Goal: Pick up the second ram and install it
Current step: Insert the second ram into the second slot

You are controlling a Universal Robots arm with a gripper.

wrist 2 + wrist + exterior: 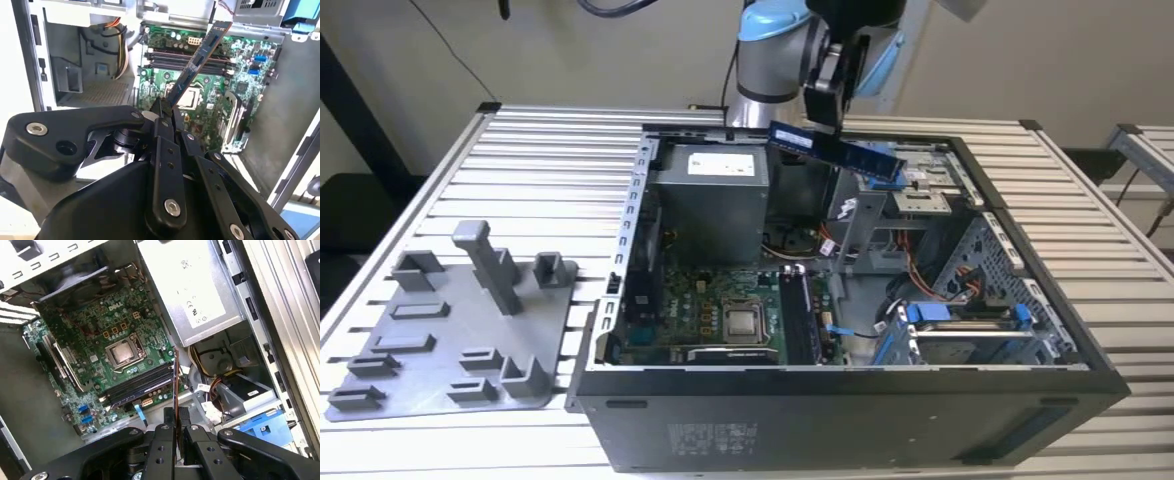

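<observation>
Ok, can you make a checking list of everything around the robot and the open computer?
Surface: slatted metal table, carrying the open computer case.
Job's things: the second ram is held tilted above the case, not in the black slots of the green board.
Clutter: grey plastic holder tray, on the exterior view's left of the case.
Grippers: gripper shut on the middle of the second ram.
Cables: orange and yellow wires beside the silver power box; blue cables inside the case.
Surroundings: pale wall behind; another slatted table on the exterior view's right.
</observation>
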